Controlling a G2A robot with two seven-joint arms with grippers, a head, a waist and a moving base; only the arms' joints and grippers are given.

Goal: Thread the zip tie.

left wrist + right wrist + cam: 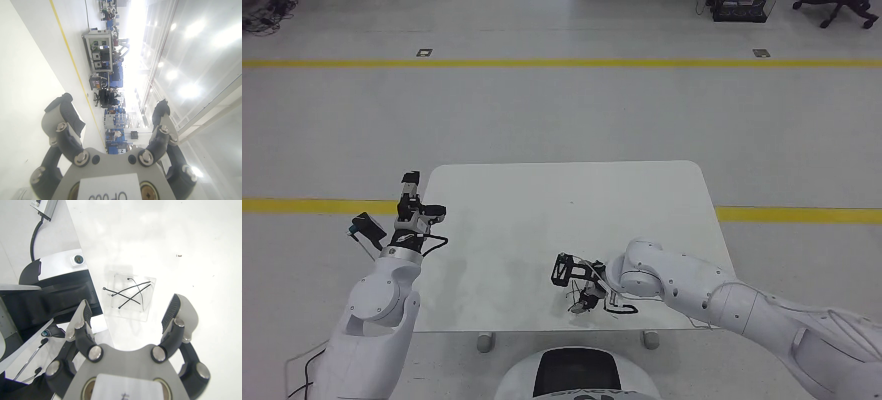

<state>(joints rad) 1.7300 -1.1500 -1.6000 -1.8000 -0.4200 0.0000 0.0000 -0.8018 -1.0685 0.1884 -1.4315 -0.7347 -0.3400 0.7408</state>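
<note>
- The right tool [130,303] has its fingers spread wide with nothing between them; in the top view it sits low in the middle of the frame, by the near edge of the counter [642,200]
- The zip ties [130,298] lie in a clear tray [145,313] on the counter, straight ahead of that tool, beyond its fingertips and in line with the gap
- We see the black ties crossed over one another, so they share no single long axis; we judge the tool must single out one strand and close across it
- The left tool [114,100], also spread and empty, sits at the left of the top view by the counter's left edge and points out into the room, well apart from the tray, so the right arm is much the nearer
</note>
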